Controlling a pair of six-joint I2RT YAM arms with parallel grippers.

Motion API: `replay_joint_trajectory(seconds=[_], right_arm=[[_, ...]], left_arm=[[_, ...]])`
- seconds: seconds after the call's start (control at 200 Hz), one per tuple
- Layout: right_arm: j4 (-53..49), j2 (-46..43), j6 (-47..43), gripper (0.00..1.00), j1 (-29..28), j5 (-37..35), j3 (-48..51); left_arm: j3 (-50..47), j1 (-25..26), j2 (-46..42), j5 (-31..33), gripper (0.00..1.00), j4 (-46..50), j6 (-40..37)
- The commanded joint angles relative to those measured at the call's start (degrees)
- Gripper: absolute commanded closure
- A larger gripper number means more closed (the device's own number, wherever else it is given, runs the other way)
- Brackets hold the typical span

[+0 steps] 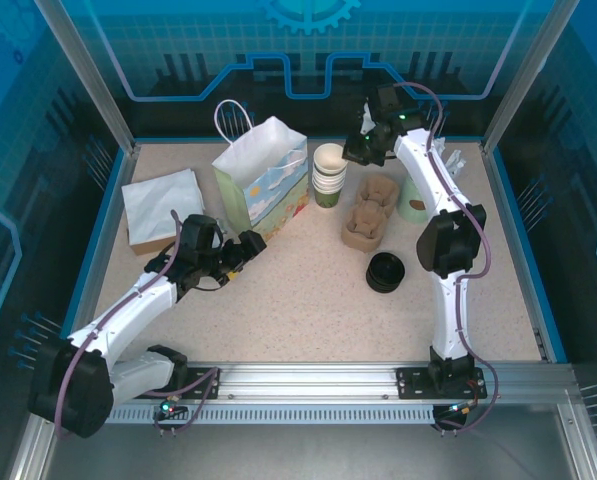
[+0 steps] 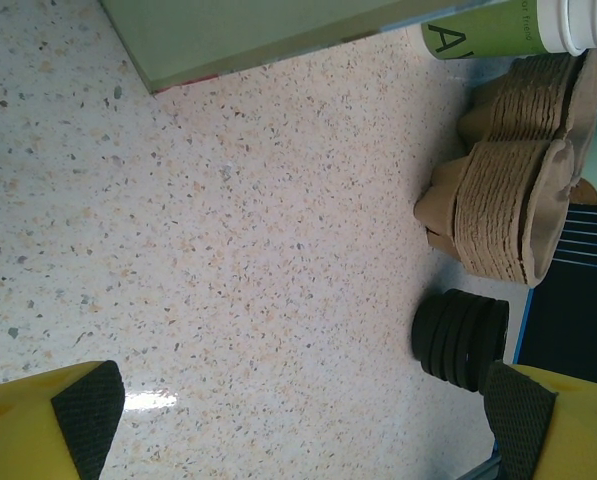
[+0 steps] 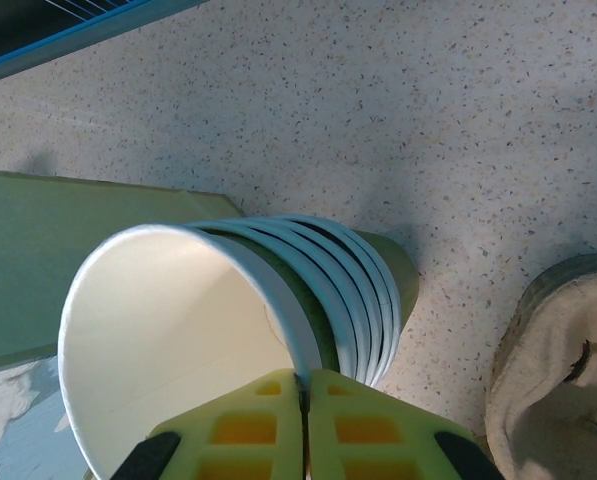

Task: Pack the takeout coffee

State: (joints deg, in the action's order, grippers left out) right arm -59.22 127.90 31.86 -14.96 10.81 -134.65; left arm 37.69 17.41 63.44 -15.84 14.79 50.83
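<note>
A stack of green paper cups (image 1: 328,175) with white rims stands at the back of the table, beside the white paper bag (image 1: 263,180). My right gripper (image 1: 358,150) reaches down to the stack from the right. In the right wrist view it (image 3: 305,385) is shut on the rim of the top cup (image 3: 168,340), one finger inside and one outside; the cups below (image 3: 378,290) fan out under it. My left gripper (image 1: 248,245) hovers low in front of the bag, open, with bare tabletop between its pads (image 2: 88,410).
A stack of brown pulp cup carriers (image 1: 370,215) lies right of the cups, with a stack of black lids (image 1: 385,271) in front of it. A pale green object (image 1: 413,205) sits behind the right arm. A flat white bag (image 1: 161,205) lies at the left.
</note>
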Motion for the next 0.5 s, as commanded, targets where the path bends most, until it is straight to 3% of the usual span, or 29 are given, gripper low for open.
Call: replay_joint_trajectory(seconds=[0.0,0.495], right_arm=[[-1.93,-1.31,-0.83,0.93,0.49,1.4,-2.61],[-3.73,-9.02,-2.05,0.93,1.34,1.93,-4.36]], left_arm=[[0.6,0.26,-1.22,0.28,0.04,1.71,-1.08],[1.95,0.34,-2.62,-2.46,0.01,0.64,-0.47]])
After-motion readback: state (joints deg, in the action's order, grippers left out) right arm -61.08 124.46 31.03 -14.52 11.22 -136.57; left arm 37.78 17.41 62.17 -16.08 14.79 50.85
